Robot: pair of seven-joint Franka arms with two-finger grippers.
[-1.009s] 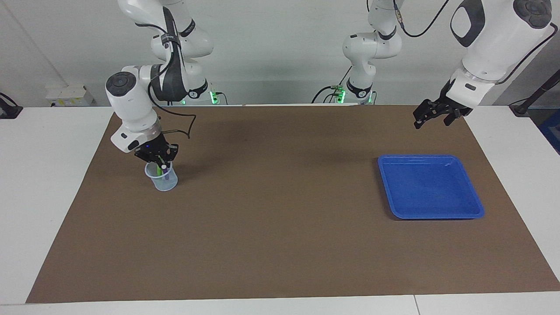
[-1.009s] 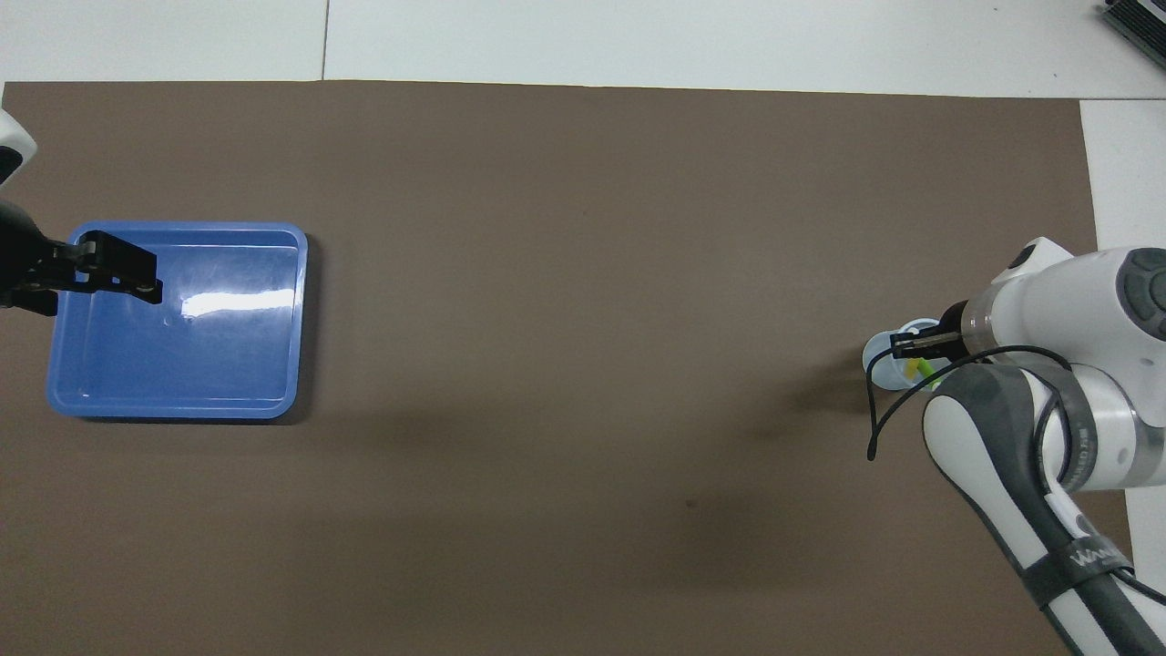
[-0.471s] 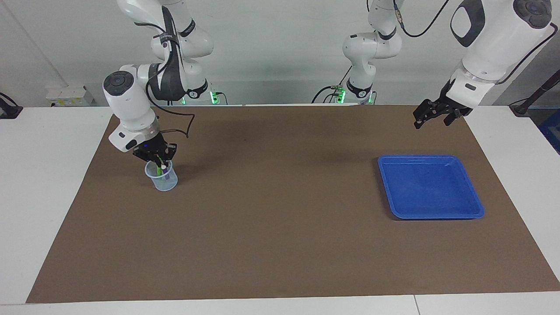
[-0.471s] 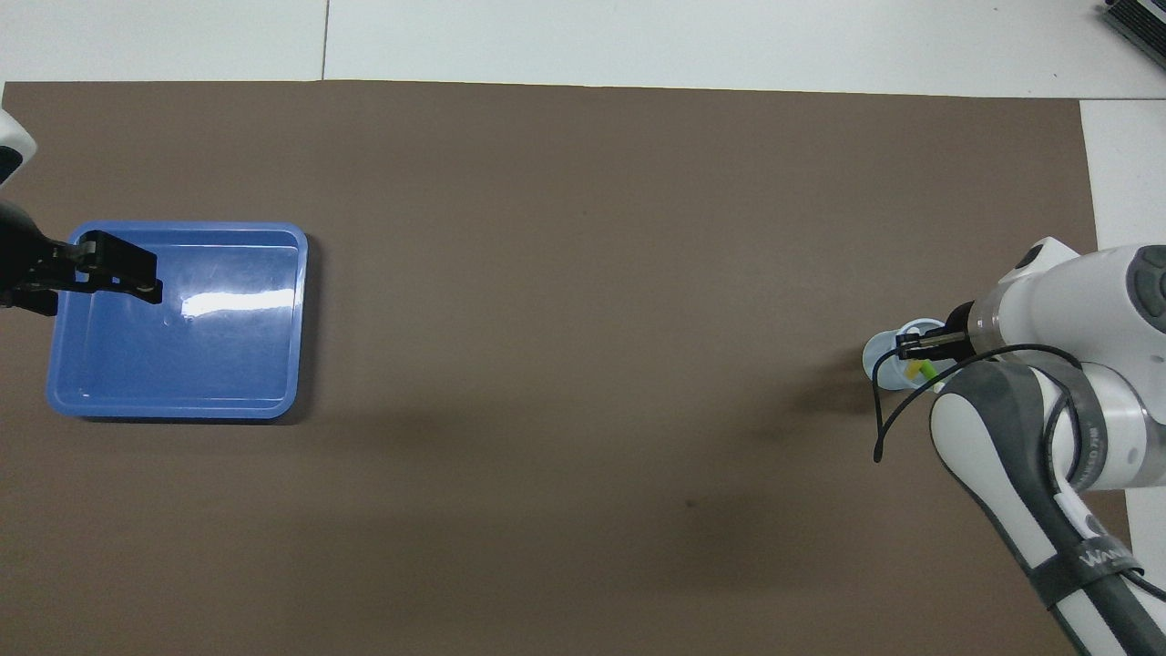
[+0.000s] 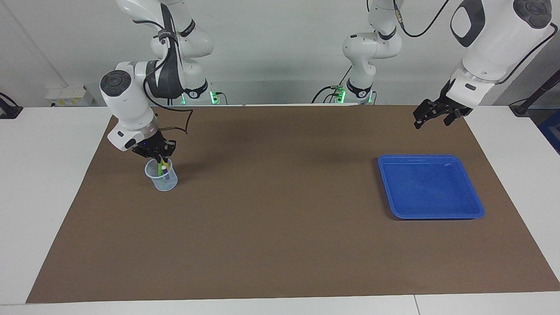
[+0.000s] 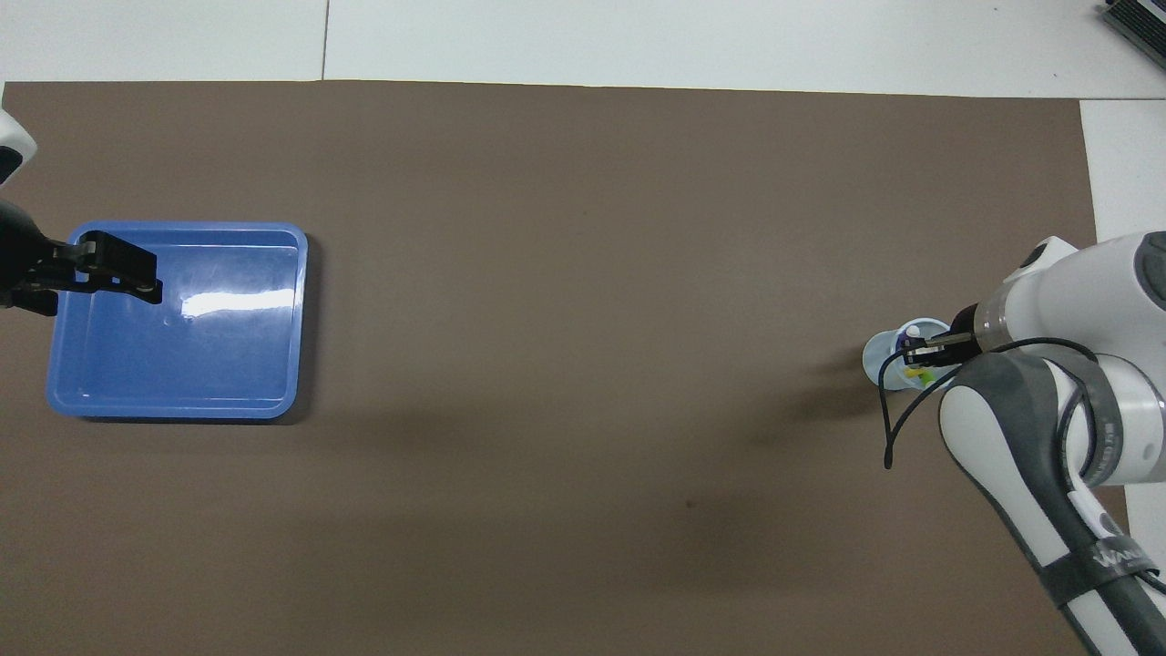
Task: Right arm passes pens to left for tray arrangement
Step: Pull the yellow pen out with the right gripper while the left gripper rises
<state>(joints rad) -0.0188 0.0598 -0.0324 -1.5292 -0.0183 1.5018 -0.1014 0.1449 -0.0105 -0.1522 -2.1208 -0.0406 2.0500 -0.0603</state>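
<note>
The three pens stand in a small translucent cup near the right arm's end of the mat. In the overhead view, yellow and green pens and a purple pen's pale end show in the cup. My right gripper, with its blue light, hangs at the cup's mouth, right over the pens' upper ends. The blue tray lies empty near the left arm's end. My left gripper waits open and empty in the air; in the overhead view it is over the tray's edge.
A brown mat covers most of the white table. The left arm's white base stands at the robots' edge of the table. A black cable hangs from the right wrist beside the cup.
My right gripper has risen slightly at the cup's mouth. The left arm, the tray and the cup have not moved.
</note>
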